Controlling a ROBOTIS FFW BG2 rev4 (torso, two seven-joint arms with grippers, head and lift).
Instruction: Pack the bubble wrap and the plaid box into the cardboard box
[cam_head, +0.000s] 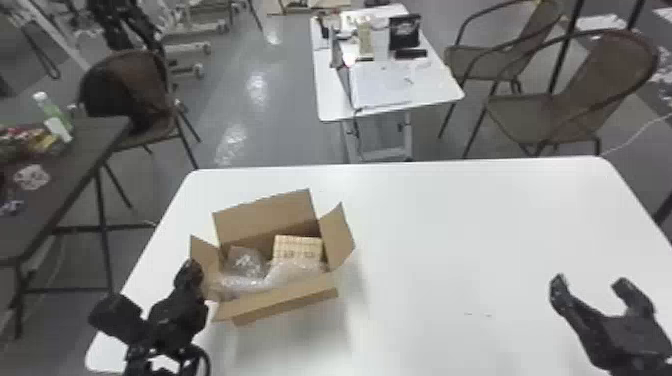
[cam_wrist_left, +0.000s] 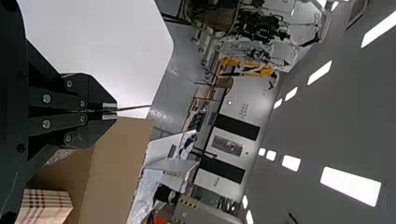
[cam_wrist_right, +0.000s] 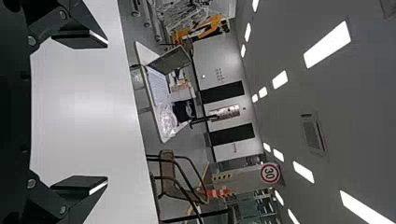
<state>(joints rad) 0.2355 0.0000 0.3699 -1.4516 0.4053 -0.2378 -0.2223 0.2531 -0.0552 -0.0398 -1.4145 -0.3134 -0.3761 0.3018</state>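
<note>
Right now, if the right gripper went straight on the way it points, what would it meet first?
Probably nothing soon: the way over the white table looks free ahead of the right gripper, its jaws open. Height and tilt are hard to judge, so it might touch the white table first.

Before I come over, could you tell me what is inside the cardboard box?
I see the plaid box and bubble wrap; anything under the wrap is hidden from view.
</note>
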